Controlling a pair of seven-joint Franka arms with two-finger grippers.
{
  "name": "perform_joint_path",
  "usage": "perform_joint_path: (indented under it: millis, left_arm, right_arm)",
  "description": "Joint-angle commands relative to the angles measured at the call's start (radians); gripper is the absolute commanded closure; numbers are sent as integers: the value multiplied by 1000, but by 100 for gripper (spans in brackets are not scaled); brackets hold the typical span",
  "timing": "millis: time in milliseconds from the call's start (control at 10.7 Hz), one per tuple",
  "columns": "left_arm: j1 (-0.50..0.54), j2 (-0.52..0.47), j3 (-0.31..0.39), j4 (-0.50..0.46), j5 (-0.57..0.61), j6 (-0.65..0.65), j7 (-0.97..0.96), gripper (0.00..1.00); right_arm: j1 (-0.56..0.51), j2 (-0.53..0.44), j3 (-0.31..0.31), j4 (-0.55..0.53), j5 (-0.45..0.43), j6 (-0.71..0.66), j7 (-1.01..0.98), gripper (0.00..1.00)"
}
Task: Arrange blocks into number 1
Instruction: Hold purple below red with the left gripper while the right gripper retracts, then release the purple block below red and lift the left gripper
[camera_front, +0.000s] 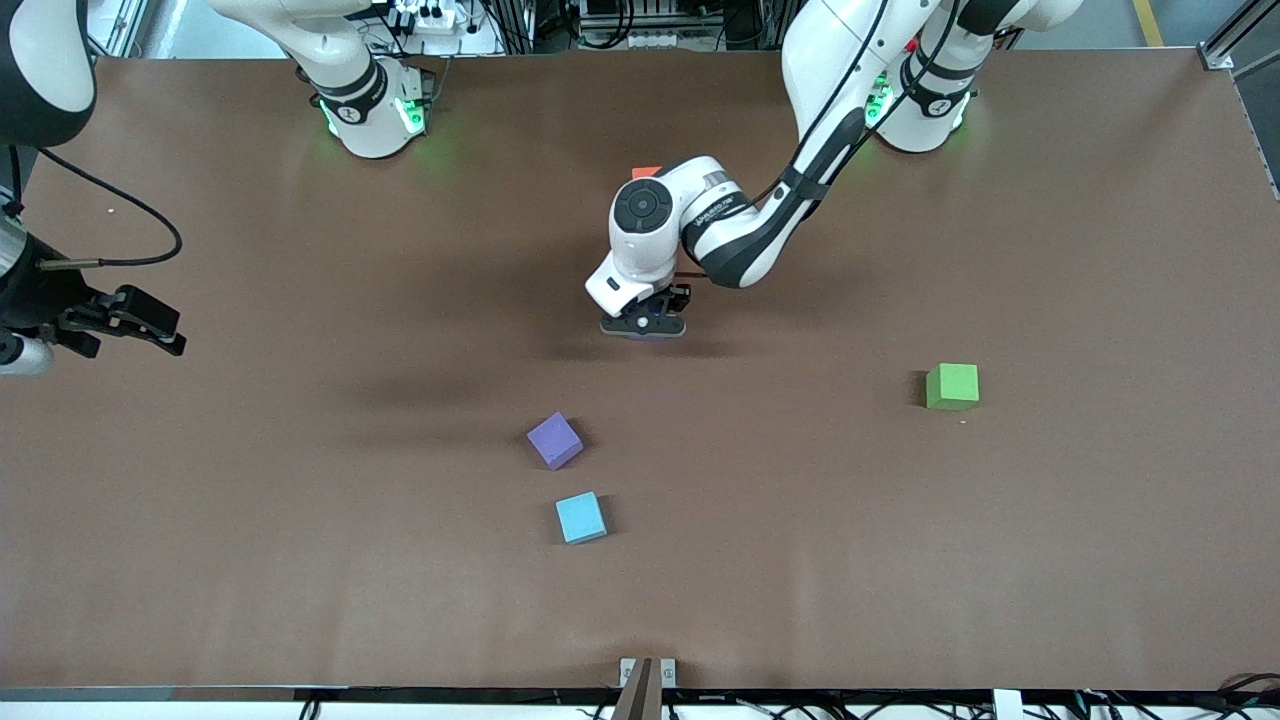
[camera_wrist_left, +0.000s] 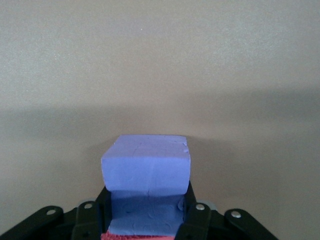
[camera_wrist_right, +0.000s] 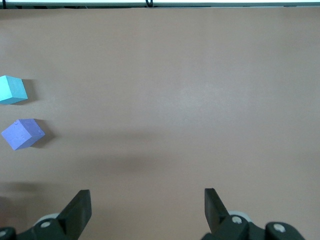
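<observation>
Loose purple block (camera_front: 554, 440) beside light-blue block (camera_front: 581, 518)

Blocks seen, by colour: purple, two — one loose on the table (camera_front: 554, 440), one in the left gripper (camera_wrist_left: 146, 170). Light blue, one (camera_front: 581, 518). Green, one (camera_front: 951, 386). Orange, one (camera_front: 646, 172), a corner only, showing above the left arm. A red edge (camera_wrist_left: 114, 236) under the held purple block; cannot tell what it is. Arms, two; grippers, two.
</observation>
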Motion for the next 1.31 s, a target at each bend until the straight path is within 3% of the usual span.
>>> perform_joint_path:
  millis: [0, 656, 1219]
  left_arm:
    - [5, -11, -8, -28, 23, -14, -13, 0]
    - [55, -87, -3, 2, 69, -31, -19, 0]
    - [327, -322, 0, 1, 64, -99, 14, 0]
  right_arm:
    - [-17, 6, 17, 22, -1, -18, -13, 0]
    - [-16, 10, 15, 30, -1, -27, -13, 0]
    - [-10, 10, 15, 45, -17, -91, -7, 0]
